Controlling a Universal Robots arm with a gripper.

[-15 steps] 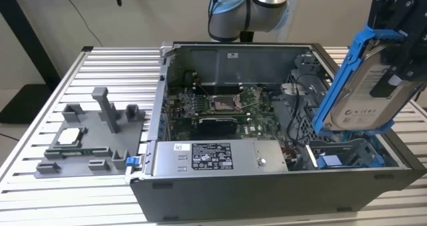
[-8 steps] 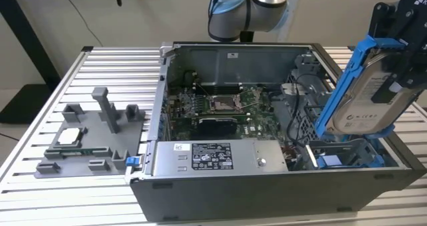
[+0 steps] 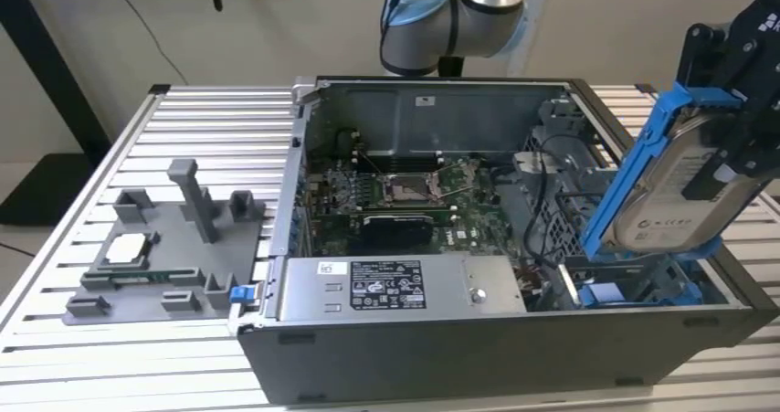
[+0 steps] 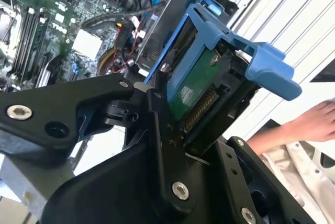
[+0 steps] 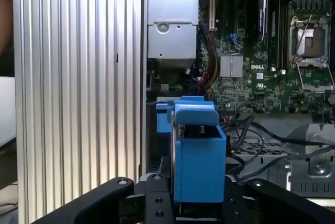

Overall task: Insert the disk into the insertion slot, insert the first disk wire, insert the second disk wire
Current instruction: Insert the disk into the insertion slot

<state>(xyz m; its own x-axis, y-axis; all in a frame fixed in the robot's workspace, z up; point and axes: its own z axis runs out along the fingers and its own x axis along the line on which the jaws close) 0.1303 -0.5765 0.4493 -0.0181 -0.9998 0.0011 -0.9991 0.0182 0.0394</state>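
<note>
Fingers (image 3: 722,167) grip the blue-framed disk (image 3: 664,216), tilted above the insertion slot (image 3: 606,295) inside the computer case (image 3: 488,362); squaring it first should prevent jamming.

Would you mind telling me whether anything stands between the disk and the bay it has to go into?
Nothing visible does. The gripper holds the disk tilted, its lower end right over the blue bay; black cables lie close beside that bay, seemingly not across it.

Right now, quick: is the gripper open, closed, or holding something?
Gripper: shut on the disk, which it holds tilted over the open computer case at the exterior view's right.
</note>
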